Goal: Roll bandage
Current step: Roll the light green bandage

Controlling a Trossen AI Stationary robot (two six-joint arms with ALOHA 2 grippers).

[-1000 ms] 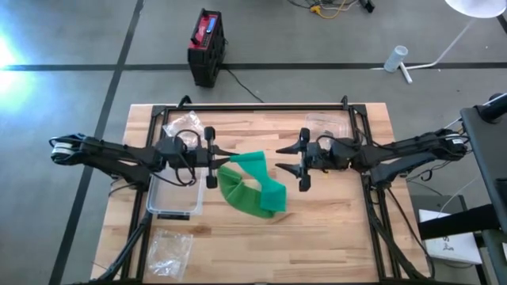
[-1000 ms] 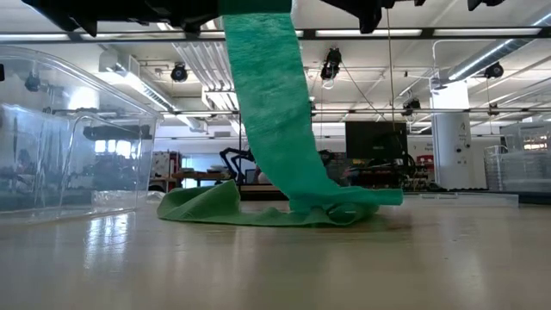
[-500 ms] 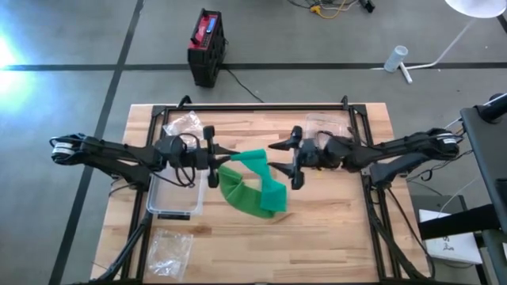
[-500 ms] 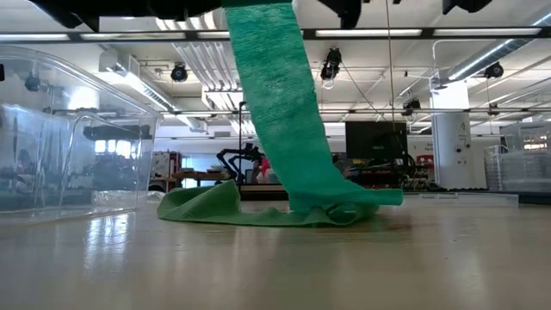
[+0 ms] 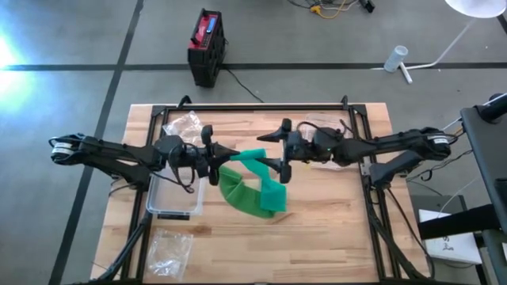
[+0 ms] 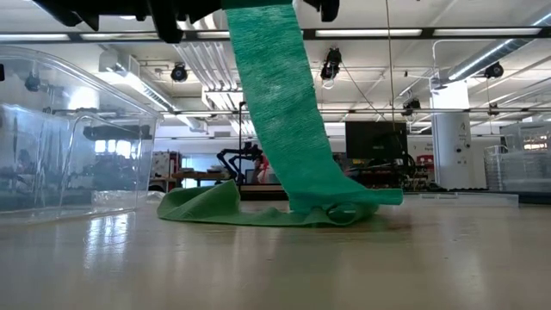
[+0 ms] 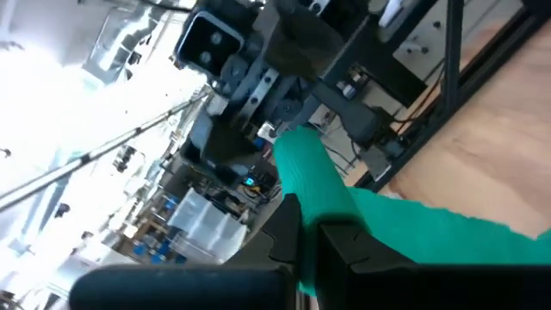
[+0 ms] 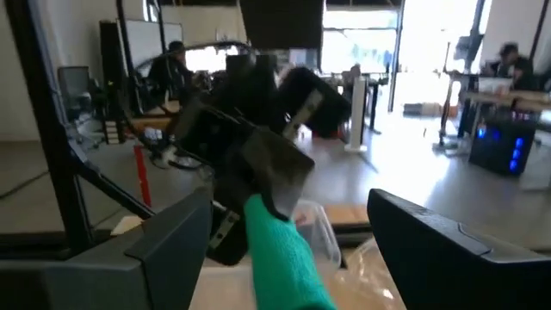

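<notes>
Green bandage (image 5: 255, 187) pinched in left gripper (image 5: 215, 159) | right gripper (image 5: 283, 149) wide, empty | clear tub (image 5: 176, 195) alongside

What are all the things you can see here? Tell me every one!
Bandage: one, green, mid-table, one end lifted.
Clear box: one, see-through, table's left part.
Plastic bags: two, clear, near left corner and along the far edge.
Table: one, light wood.
Black-red box: one, on the floor beyond the table.
Left gripper: one, dark, shut on the bandage's raised end.
Right gripper: one, dark, fingers open around the bandage.
</notes>
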